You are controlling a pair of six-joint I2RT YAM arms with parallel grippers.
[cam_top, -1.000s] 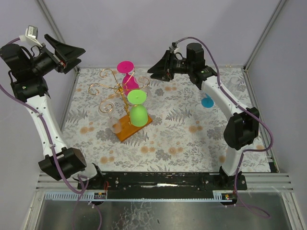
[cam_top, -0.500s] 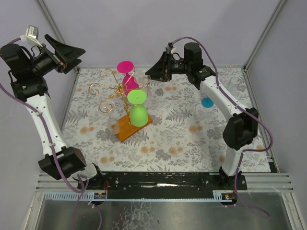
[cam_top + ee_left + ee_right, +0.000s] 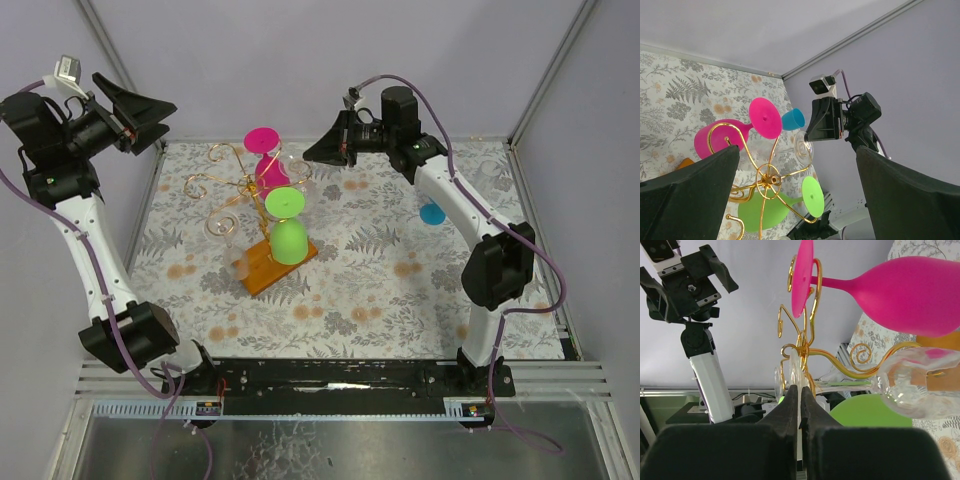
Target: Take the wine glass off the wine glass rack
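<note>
The gold wire wine glass rack (image 3: pixel 243 186) stands on its orange-brown wooden base (image 3: pixel 266 268) left of the table's middle. A pink glass (image 3: pixel 268 172), a green glass (image 3: pixel 289 241) and clear glasses (image 3: pixel 223 228) hang on it upside down. My right gripper (image 3: pixel 308 154) is at the rack's right side. In the right wrist view it (image 3: pixel 799 390) is shut on the thin foot of a clear wine glass (image 3: pixel 919 385), which still hangs on a gold arm. My left gripper (image 3: pixel 167 122) is open and empty, high at the far left, and faces the rack (image 3: pixel 767 177).
A blue cup (image 3: pixel 432 212) lies on the patterned mat under the right arm. Purple walls and metal posts close the back and sides. The rack's curled arms (image 3: pixel 795 325) and the pink glass (image 3: pixel 910 300) crowd the right gripper.
My right gripper has moved a little left, closer in to the rack's right side. The left arm and the glasses have not moved.
</note>
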